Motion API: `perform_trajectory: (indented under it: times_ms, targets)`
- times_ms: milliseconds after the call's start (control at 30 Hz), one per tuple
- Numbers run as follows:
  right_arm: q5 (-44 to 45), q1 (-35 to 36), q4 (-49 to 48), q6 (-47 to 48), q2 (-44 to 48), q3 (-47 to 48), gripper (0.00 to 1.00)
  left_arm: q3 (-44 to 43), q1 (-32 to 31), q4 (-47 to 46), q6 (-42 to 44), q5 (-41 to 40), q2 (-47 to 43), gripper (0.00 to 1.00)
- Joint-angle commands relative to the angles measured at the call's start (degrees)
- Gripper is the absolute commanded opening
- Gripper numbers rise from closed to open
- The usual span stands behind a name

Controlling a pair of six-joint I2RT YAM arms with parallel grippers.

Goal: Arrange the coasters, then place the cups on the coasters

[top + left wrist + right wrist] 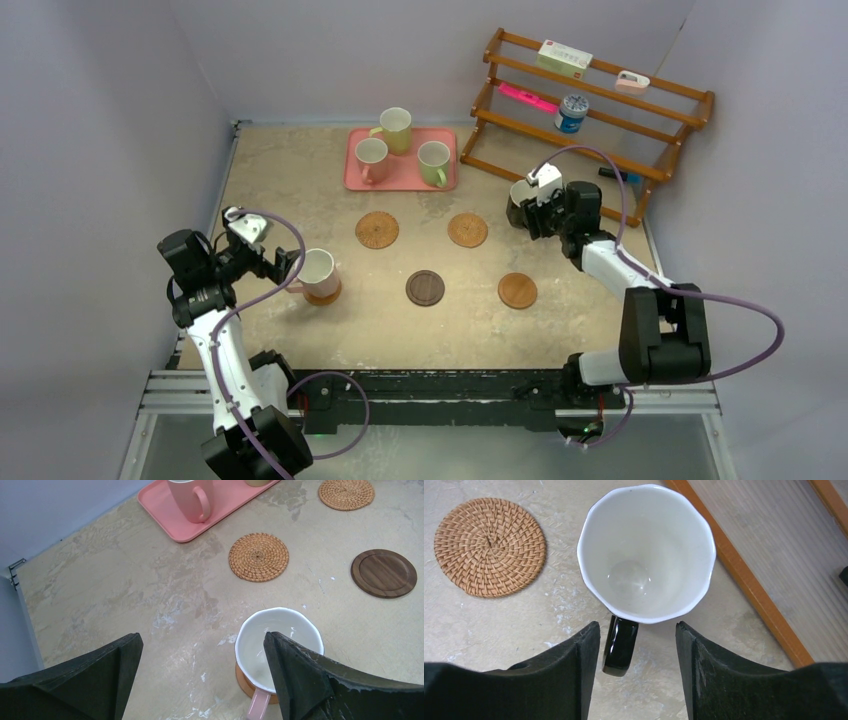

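Note:
A pink cup (318, 272) stands on a tan coaster (326, 295) at the left. My left gripper (287, 262) is open beside it; in the left wrist view the cup (277, 647) sits by the right finger (300, 680), the gripper (202, 645) otherwise holding nothing. The black cup (646, 555) stands near the rack. My right gripper (636, 630) straddles its handle (620, 645) with a gap on each side. Bare coasters: two woven (377, 230) (467, 230), one dark brown (425, 288), one brown (517, 290). Yellow (396, 128), pink (371, 157) and green (434, 162) cups stand on the tray.
The pink tray (400, 180) lies at the back middle. A wooden rack (650, 170) stands at the back right, close behind the black cup, with a small blue-and-white can (571, 112) and boxes on it. Grey walls close in the table on three sides.

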State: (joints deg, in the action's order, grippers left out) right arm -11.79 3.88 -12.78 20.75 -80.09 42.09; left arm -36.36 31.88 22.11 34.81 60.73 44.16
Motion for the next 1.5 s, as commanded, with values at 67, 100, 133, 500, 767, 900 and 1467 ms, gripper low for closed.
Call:
perform_trajectory:
  times_ms: [67, 100, 133, 500, 767, 900, 1467]
  targets:
    - [-3.9, -1.1, -4.9, -0.3, -0.4, -0.9, 0.54, -1.2, 0.6, 0.1, 1.6, 2.0, -0.1, 1.0]
    - [-4.0, -1.3, -5.2, -0.3, -0.6, -1.0, 0.52, -1.2, 0.6, 0.1, 1.6, 2.1, 0.0, 1.0]
    - [-4.1, -1.5, -5.6, -0.3, -0.8, -1.1, 0.51, -1.2, 0.6, 0.1, 1.6, 2.1, 0.0, 1.0]
    - [-6.0, -2.2, -7.7, -0.9, -4.3, -0.5, 0.38, -1.3, 0.6, 0.4, 1.8, 2.2, 0.0, 1.0]
    - [-6.4, -2.4, -8.9, -0.6, -2.4, -1.8, 0.03, -1.3, 0.6, 0.5, 2.0, 2.4, 0.3, 1.0]
    - [-6.5, -2.4, -9.3, -0.4, -0.7, -2.6, 0.0, -1.3, 0.6, 0.6, 2.1, 2.4, 0.2, 1.0]
    - [-21.9, -11.4, 1.9, 5.2, 11.5, 0.3, 0.0, -3.3, 0.6, 4.7, 4.5, 2.1, 0.0, 1.0]
